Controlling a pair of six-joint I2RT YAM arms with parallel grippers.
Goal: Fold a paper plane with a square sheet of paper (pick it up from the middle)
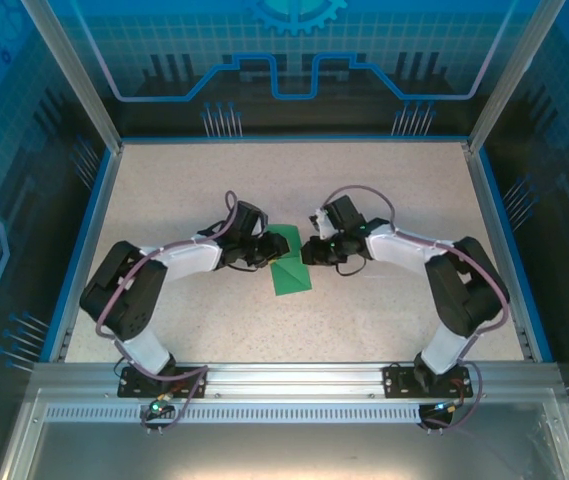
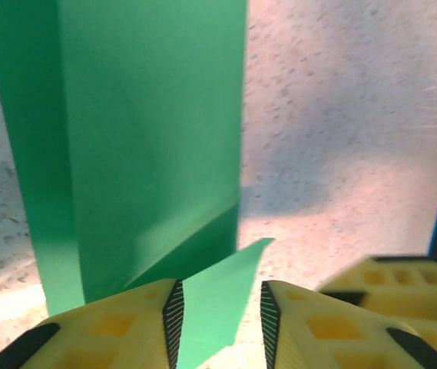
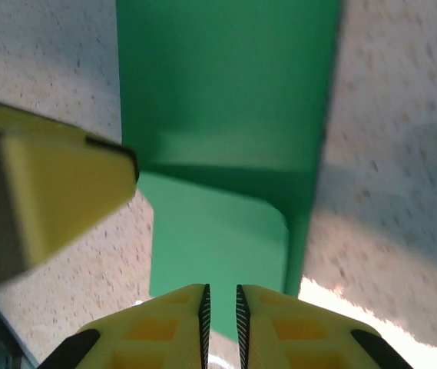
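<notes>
creased matte green paper (image 1: pixel 290 262), left pincer (image 2: pixel 220 311) parted around flap (image 2: pixel 232 273), right pincer (image 3: pixel 220 307) state unclear

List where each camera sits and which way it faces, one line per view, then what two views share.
Top: fixed above and behind the arms, looking down at the table; both arms show, left claw and right claw flanking the green paper.
Left wrist: on the left arm, looking along its yellow fingers, parted around a paper flap.
Right wrist: on the right arm, looking past its nearly closed fingers at the paper.
Shared: both wrist views show the same folded paper and the opposite claw's yellow finger.
</notes>
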